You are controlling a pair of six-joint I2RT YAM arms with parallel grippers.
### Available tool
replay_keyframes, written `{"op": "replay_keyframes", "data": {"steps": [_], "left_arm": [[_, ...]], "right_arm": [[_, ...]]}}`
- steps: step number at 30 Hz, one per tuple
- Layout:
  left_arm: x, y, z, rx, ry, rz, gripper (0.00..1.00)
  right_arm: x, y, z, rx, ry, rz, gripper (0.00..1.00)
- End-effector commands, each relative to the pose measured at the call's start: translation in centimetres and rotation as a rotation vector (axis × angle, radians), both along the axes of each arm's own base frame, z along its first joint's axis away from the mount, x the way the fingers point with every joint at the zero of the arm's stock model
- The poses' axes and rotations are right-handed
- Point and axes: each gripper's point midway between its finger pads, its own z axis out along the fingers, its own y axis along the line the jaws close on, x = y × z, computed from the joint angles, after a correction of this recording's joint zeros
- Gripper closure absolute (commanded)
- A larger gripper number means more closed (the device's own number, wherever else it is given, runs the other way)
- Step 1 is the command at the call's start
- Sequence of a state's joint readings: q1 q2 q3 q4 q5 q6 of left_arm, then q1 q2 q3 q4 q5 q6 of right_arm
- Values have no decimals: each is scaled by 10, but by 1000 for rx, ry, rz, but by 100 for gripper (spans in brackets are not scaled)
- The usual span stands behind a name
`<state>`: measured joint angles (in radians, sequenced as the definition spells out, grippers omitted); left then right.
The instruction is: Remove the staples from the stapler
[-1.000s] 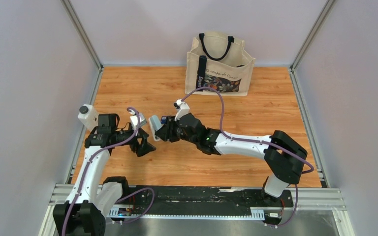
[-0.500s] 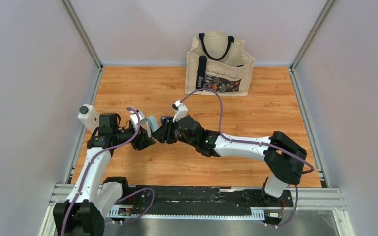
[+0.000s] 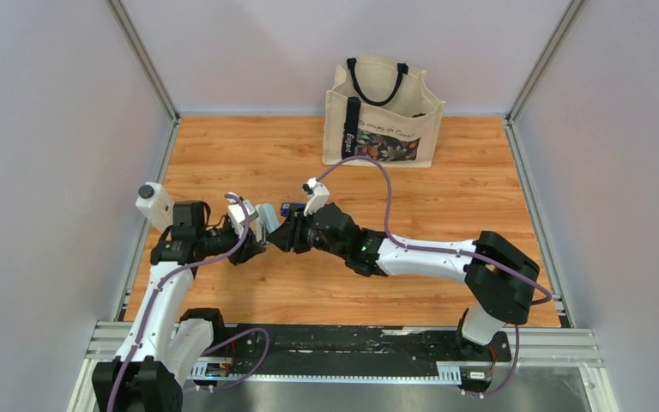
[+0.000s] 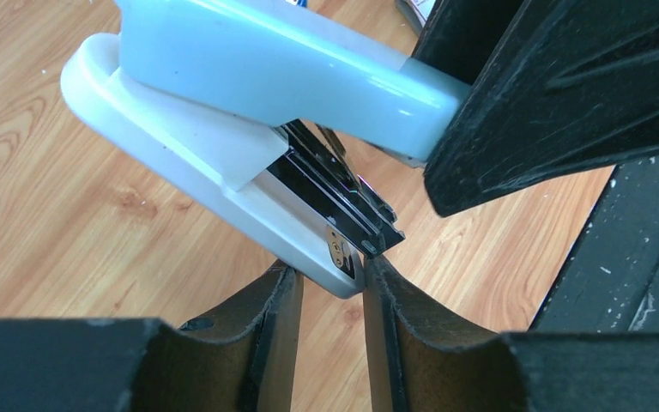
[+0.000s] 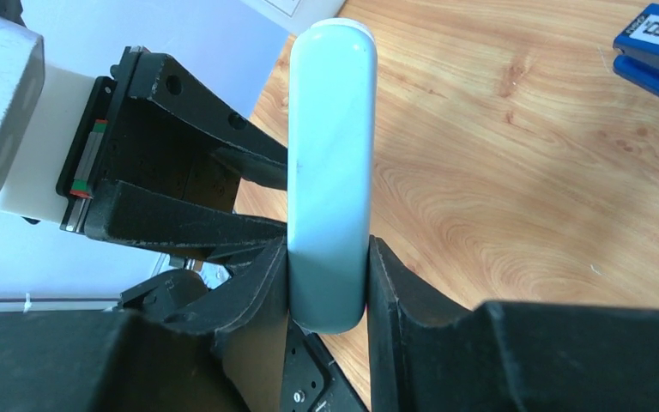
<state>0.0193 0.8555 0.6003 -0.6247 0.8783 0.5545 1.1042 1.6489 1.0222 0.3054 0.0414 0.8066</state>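
I'm looking at 2 staplers [image 3: 266, 216], a dark blue one on the table and a pale blue one: a rounded plastic top, a paler base and a shiny metal magazine between them. It hangs off the table, well in front of the tote bag [image 3: 386, 120] and to its left, its top pinched by the sides in the right gripper [image 5: 328, 257]. Top and base gape in a narrow wedge. I can't make out the staples.

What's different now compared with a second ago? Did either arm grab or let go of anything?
The left end effector moved in toward the pale blue stapler. Its fingers, wide open before, closed onto the stapler's metal-tipped end and now touch it on both sides. The right end effector kept its grip on the stapler's body, barely shifting. The tote bag at the back did not move.
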Motion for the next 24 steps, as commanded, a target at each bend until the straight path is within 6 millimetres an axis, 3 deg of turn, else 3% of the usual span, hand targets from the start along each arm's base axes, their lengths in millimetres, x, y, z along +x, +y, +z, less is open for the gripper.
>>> {"op": "replay_keyframes", "data": {"steps": [1, 3, 8, 13, 14, 18, 24], "left_arm": [[-1, -3, 2, 65, -120, -78, 78], [1, -3, -1, 90, -141, -81, 81], [10, 1, -5, 190, -211, -87, 85], [16, 9, -21, 309, -273, -96, 89], [16, 10, -23, 318, -269, -93, 92], [15, 10, -27, 338, -267, -104, 94], [28, 22, -34, 439, -323, -82, 97]], "right_arm": [[-14, -4, 25, 69, -35, 40, 100], [-23, -6, 20, 60, -26, 80, 100], [-34, -27, -16, -1, 4, 90, 100], [-47, -39, -32, -14, 0, 134, 100], [-53, -44, -43, -27, 7, 152, 100], [-58, -47, -63, -57, 12, 178, 100], [-62, -48, -78, -73, 7, 201, 100]]}}
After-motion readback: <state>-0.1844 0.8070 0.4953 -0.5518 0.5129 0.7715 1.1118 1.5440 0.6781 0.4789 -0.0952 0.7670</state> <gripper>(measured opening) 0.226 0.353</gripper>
